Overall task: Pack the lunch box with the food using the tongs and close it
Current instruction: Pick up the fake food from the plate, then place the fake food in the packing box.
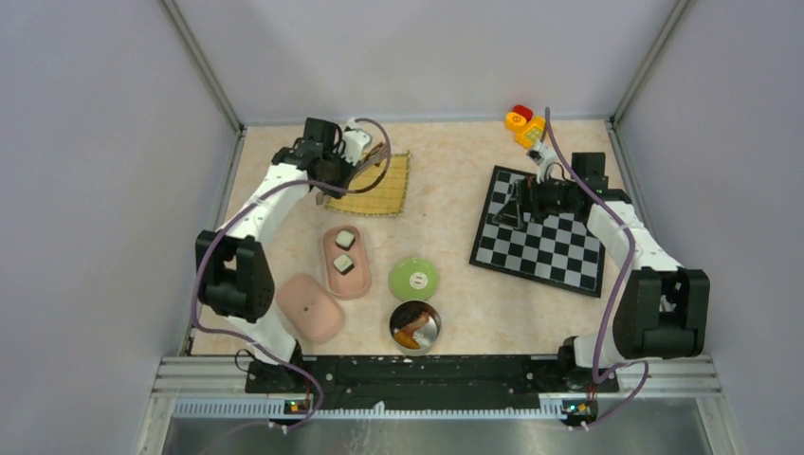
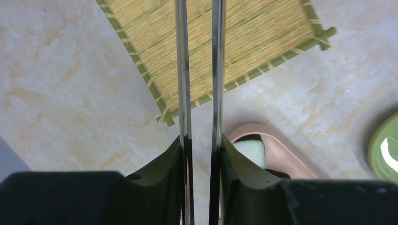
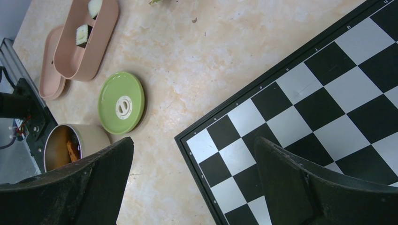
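My left gripper point(image 1: 349, 167) is shut on the tongs point(image 1: 374, 156) at the near left corner of the yellow mat point(image 1: 379, 190). In the left wrist view the two silver arms of the tongs point(image 2: 183, 70) run from between my fingers point(image 2: 159, 173) out over the mat point(image 2: 253, 37), with a narrow gap between them. The pink lunch box point(image 1: 347, 263) stands open with two sushi rolls point(image 1: 345, 240) in it. More food, orange and brown pieces point(image 1: 411, 334), lies in a round tin point(image 1: 429, 327). Over the chessboard point(image 1: 540, 246) my right gripper point(image 1: 520, 204) is open and empty.
The pink lunch box lid point(image 1: 310, 306) lies near my left arm's base. A green round lid point(image 1: 413, 279) sits beside the tin. Red, yellow and orange toy blocks point(image 1: 524, 121) stand at the back right. Grey walls enclose the table on three sides.
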You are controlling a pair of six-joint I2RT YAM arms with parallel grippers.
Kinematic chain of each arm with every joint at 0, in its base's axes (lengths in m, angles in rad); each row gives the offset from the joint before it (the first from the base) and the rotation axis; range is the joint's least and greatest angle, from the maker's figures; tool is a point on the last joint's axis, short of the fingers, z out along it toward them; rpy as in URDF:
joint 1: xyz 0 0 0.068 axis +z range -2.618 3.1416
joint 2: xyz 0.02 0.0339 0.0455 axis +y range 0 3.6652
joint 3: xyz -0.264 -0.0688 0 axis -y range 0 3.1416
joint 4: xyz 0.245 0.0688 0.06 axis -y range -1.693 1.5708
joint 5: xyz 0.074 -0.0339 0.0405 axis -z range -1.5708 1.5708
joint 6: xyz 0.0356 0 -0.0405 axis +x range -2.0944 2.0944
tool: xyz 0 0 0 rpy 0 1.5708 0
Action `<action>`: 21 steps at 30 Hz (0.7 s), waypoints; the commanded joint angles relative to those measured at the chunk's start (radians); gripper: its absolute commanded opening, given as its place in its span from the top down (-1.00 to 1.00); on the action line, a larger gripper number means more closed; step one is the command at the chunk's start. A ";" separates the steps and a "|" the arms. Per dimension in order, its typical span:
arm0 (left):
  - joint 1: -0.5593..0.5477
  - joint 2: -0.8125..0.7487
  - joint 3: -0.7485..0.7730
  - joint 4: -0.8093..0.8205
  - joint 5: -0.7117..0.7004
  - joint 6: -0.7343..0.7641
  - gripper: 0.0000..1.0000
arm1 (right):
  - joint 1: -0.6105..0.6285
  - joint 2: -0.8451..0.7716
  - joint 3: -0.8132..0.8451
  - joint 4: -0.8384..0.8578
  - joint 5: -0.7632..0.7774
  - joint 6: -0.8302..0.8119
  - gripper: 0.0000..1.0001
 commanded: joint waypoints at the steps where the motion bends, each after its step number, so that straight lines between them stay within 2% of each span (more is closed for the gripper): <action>1: 0.000 -0.175 -0.034 -0.037 0.122 0.074 0.80 | -0.008 -0.026 0.017 0.021 -0.009 -0.022 -0.95; 15: -0.013 -0.649 -0.306 -0.370 0.559 0.382 0.75 | -0.008 -0.020 0.011 0.029 -0.018 -0.014 -0.95; 21: -0.081 -0.746 -0.350 -0.540 0.605 0.493 0.68 | -0.008 -0.019 0.008 0.034 -0.013 -0.013 -0.95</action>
